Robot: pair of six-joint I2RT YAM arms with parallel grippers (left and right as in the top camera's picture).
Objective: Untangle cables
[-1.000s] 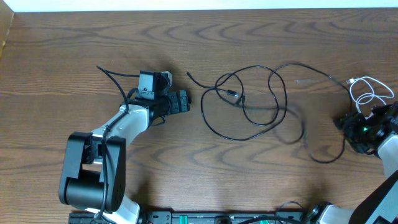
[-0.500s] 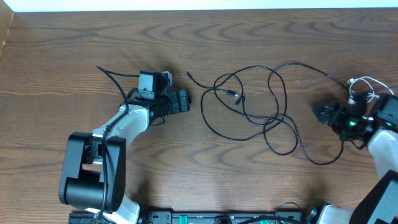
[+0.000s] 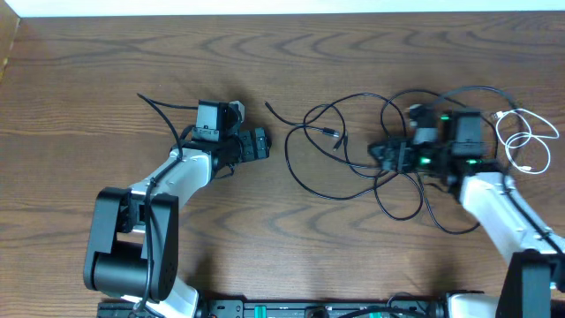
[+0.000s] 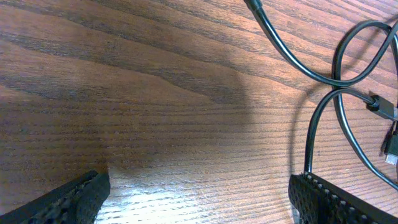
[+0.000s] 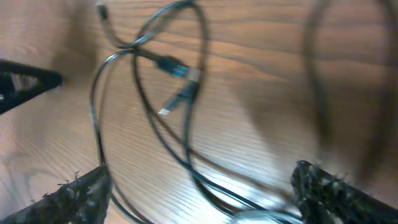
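Moved since one second ago: right gripper (image 3: pixel 386 152), from the far right edge of the brown wooden table (image 3: pixel 106 71) to a place over the tangle of thin black cables (image 3: pixel 346 152), right of centre. Also changed: lower right loop of that tangle, lying now in a different arc. Not moved: left gripper (image 3: pixel 256 144), left of the tangle and apart from it, with several curved strands near its right finger in the left wrist view. Both pairs of jaws spread wide, with nothing between them. Possible trouble from here: closing where two strands cross and so catching both, then dragging the whole knot along instead of freeing one cord. Also possible: pulling a loop tight around one of the small plug ends (image 5: pixel 176 66), because these sit in the middle of the crossings. Right wrist view blurred, so exact strand under the fingers hard to tell. Look of the black cables: thin, glossy, limp, in several round loops crossing each other many times, flat on the wood. Separately, thin white cable (image 3: pixel 505 116) in loose coils near the right edge; whether touching a black strand, cannot tell.
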